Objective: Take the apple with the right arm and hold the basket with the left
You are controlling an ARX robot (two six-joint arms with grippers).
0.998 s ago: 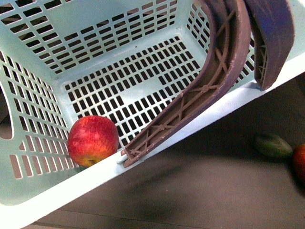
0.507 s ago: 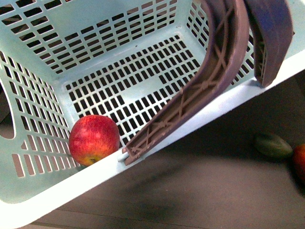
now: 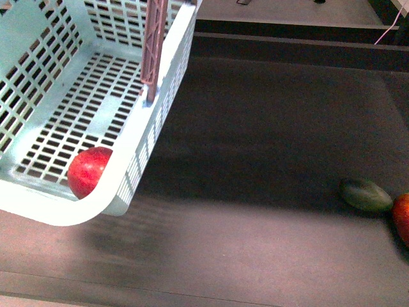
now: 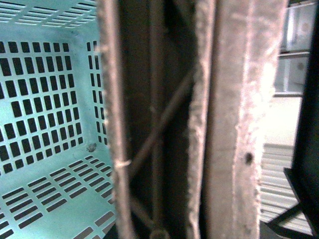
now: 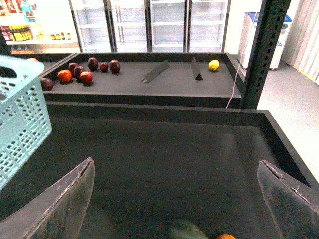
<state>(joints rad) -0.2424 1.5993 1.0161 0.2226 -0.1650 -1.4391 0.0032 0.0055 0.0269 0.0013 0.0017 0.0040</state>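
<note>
The mint basket (image 3: pixel 163 96) hangs at the upper left of the front view, its mauve handle (image 3: pixel 155 45) standing upright. The red apple (image 3: pixel 89 171) lies on the slotted floor inside, against the near rounded corner. In the left wrist view the ribbed handle (image 4: pixel 229 119) fills the middle, very close, with the basket floor (image 4: pixel 45 189) beyond it; my left gripper is shut on this handle and its fingers are hidden. My right gripper (image 5: pixel 174 199) is open over the dark table with nothing between its clear fingers (image 5: pixel 60 204), and the basket wall (image 5: pixel 22 119) stands off to its side.
A dark green oval fruit (image 3: pixel 365 195) and an orange-red fruit (image 3: pixel 402 217) lie at the table's right edge. The green fruit (image 5: pixel 187 230) sits just below the right gripper. A back shelf holds dark red fruits (image 5: pixel 79 72) and a lemon (image 5: pixel 214 64). A black post (image 5: pixel 264 50) rises nearby.
The basket has swung away to the upper left and turned, uncovering the dark table. The apple stays inside, now in the near corner. The handle now stands upright.
</note>
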